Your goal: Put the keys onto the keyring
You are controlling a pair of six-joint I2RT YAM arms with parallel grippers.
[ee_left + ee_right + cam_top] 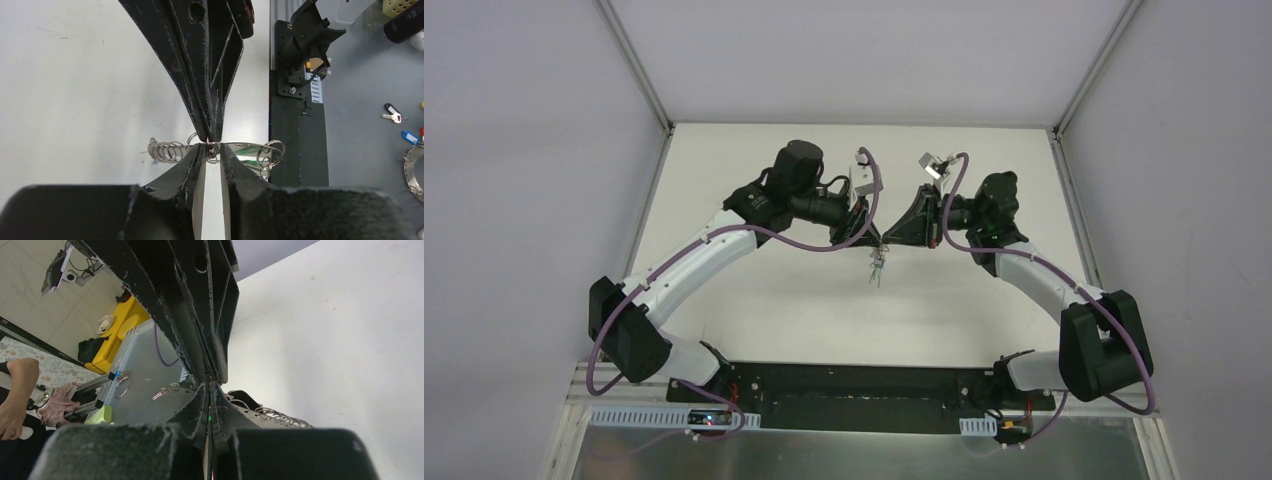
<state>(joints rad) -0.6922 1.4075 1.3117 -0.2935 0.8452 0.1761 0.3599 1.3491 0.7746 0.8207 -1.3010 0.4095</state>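
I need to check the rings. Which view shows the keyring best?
Left wrist: the keyring is close up, side-on, its rings distinct. Top external shows only a tiny dangling bunch; right wrist shows a few rings, the rest hidden.

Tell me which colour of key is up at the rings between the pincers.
The green key, hanging among the keyring's rings by the left pincer. The black-headed key and blue-headed key lie apart on the grey surface.

We see the keyring (167,150) as bright, glossy silvery metal wire, coiled and looped. The left gripper (212,151) and right gripper (212,136) look like matt black plastic, scuffed and scratched pale along their edges. The counter (75,100) is smooth, matt white.
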